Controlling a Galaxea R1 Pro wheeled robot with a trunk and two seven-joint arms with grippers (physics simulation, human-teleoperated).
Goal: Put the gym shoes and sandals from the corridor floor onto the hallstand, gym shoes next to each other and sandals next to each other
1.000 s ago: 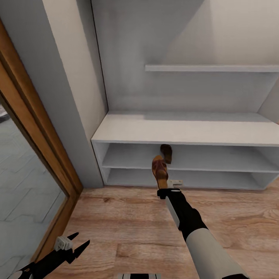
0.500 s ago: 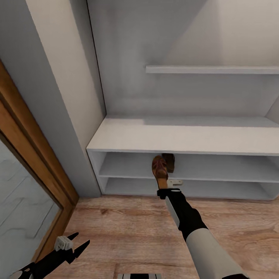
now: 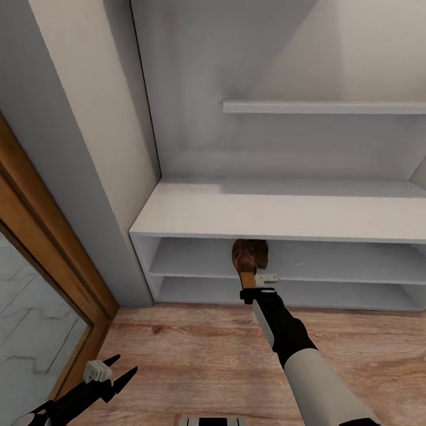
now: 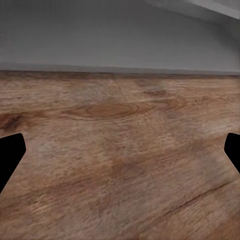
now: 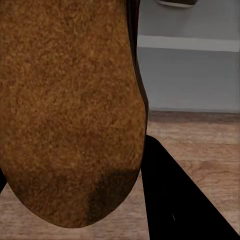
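While the right arm reached forward over the wooden floor (image 3: 177, 349), the right gripper (image 3: 251, 283) was closed on a brown sandal (image 3: 244, 260), holding it by one end so that it pointed away from the robot toward the shoe rack (image 3: 195, 210). From the head camera, the far end of the sandal sat at the front edge of the rack's upper shelf, just under the broad flat top, and a second dark brown shape just beside it was probably a gym shoe (image 3: 259, 251), though it was too shadowed to be sure. Seen from the right wrist, the tan sole of the held sandal (image 5: 70, 110) lay close against the lens with one black finger (image 5: 175, 200) beside it and the grey rack behind. Low at the robot's left, the left gripper (image 3: 121, 368) hung with its fingers spread apart and nothing between them, above bare floor planks (image 4: 120, 150) near the grey wall base. A thin wall shelf (image 3: 322, 106) ran above the rack.
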